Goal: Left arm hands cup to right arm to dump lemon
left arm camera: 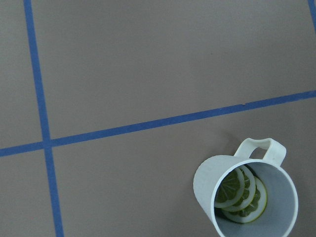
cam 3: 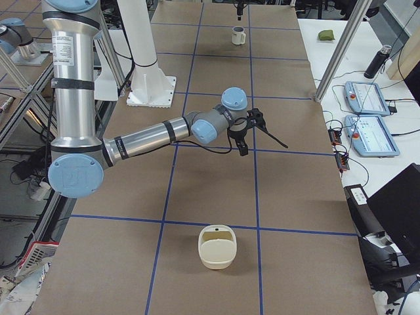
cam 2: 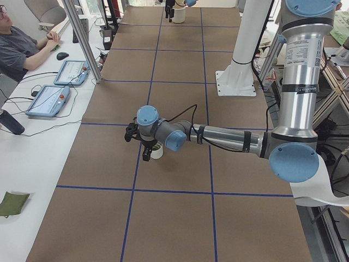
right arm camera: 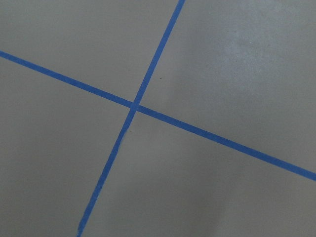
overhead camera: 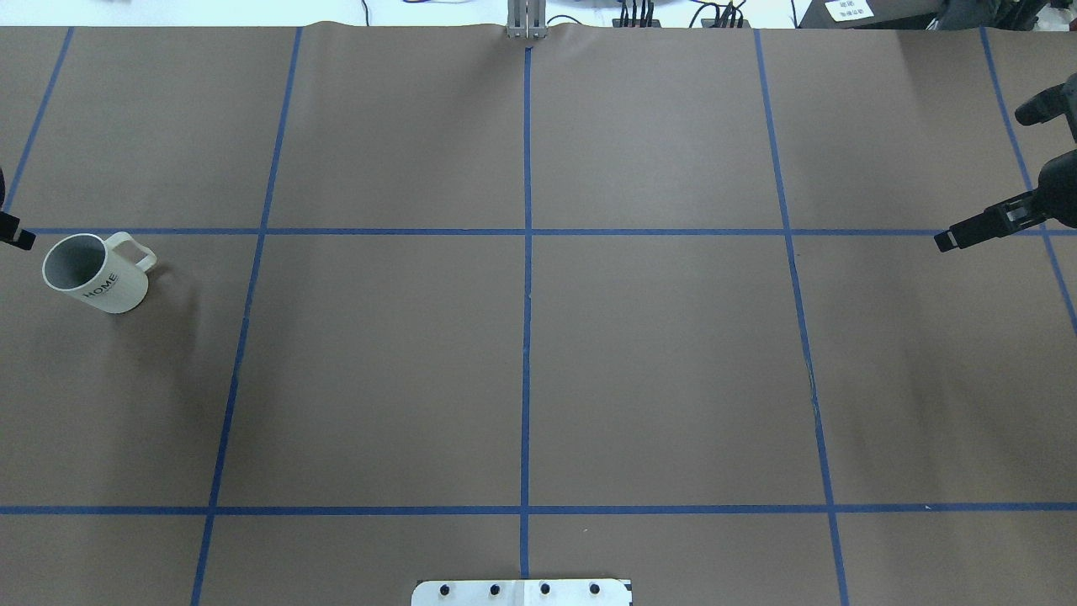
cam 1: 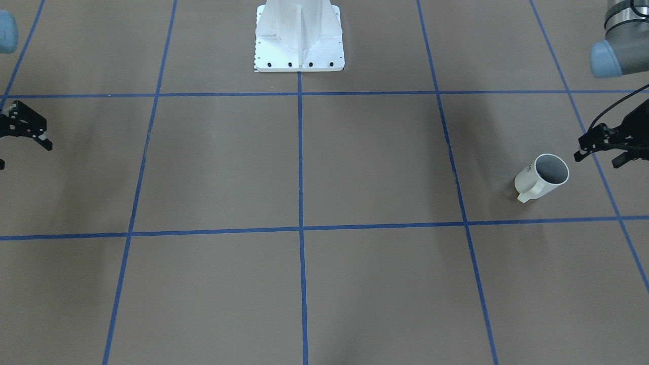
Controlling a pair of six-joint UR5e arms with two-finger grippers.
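One cup [overhead camera: 105,284] upright, lemon slices [left arm camera: 240,193] inside

The cup [overhead camera: 99,273] is standing near the table's [overhead camera: 673,379] left edge, and the left gripper [cam 1: 597,158] is hovering just beside it on the edge side, jaws spread. The white robot base [cam 1: 299,38] is occupying the middle of the robot-side edge. A cream bin [cam 3: 216,246] is sitting near the right end. Between them, flat brown surface is stretching wide across the middle, giving broad passage.
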